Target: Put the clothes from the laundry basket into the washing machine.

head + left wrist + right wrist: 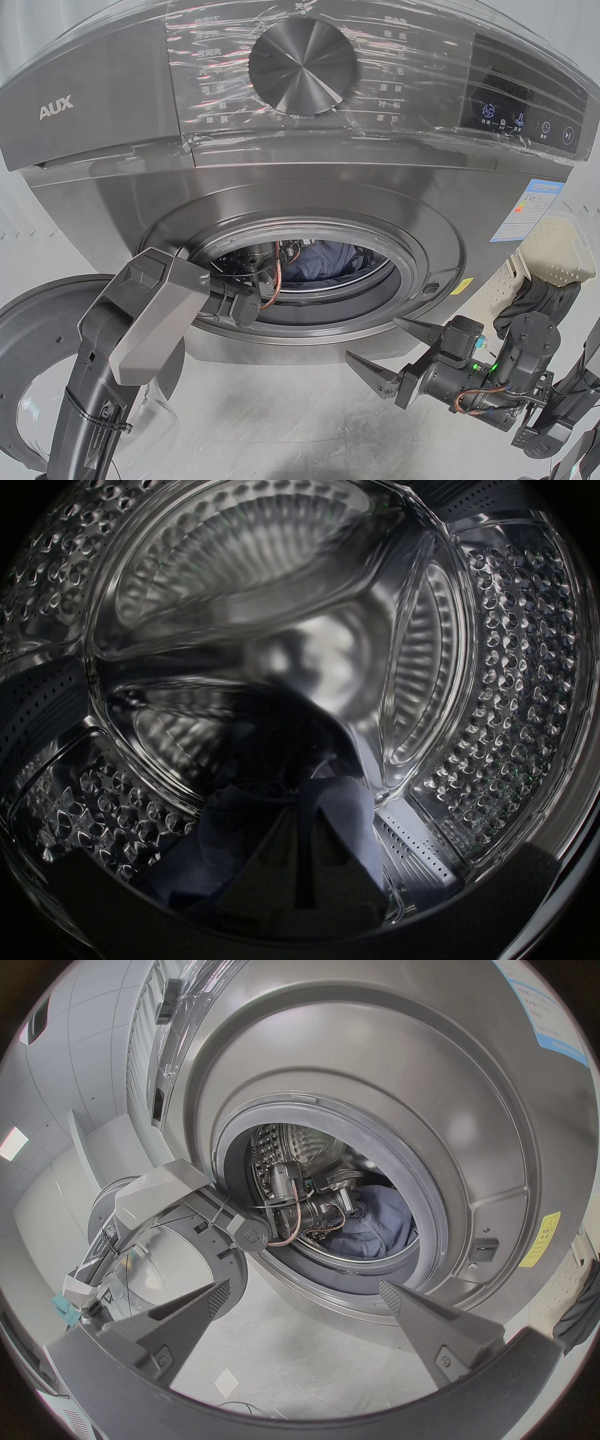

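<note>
Bare laundry test room: film-wrapped washing machine (112, 187), white panelled walls (94, 1035), grey floor (281, 419).

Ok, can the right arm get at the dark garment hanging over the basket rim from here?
Probably yes. The right gripper is open, and the dark garment drapes over the laundry basket rim beside that arm with nothing between; the gripper faces away, so the wrist must turn.

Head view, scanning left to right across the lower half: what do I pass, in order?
Open door → left arm → blue garment in the drum → right gripper, fingers apart → laundry basket.
</note>
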Robot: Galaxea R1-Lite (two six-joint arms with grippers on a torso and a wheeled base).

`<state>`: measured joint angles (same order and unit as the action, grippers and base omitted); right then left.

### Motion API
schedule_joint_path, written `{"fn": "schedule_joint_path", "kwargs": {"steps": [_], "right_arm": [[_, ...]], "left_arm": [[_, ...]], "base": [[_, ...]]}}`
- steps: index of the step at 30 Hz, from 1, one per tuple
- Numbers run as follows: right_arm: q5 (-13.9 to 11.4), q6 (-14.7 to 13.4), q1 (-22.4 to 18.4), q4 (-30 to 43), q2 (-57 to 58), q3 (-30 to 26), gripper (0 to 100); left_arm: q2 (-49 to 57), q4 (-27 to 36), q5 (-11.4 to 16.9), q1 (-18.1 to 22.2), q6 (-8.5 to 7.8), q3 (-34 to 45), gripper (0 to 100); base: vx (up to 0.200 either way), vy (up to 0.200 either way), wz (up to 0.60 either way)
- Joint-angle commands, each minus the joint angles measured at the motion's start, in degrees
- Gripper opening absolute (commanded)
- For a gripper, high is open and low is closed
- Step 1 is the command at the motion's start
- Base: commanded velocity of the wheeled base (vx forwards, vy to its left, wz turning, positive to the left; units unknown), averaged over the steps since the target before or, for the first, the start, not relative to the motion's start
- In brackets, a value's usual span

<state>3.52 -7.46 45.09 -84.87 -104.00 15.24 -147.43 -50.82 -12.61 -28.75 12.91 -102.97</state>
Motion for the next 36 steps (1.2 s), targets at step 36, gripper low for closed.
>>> {"fn": "schedule_joint_path", "kwargs": {"steps": [36], "right_arm": [[-1.1, 0.3, 0.2, 0.8, 16.5, -14.0, 100]], "left_arm": [[47.4, -24.1, 3.0, -24.5, -5.00, 79.9, 100]], "base": [[0.000, 0.000, 0.00]]}}
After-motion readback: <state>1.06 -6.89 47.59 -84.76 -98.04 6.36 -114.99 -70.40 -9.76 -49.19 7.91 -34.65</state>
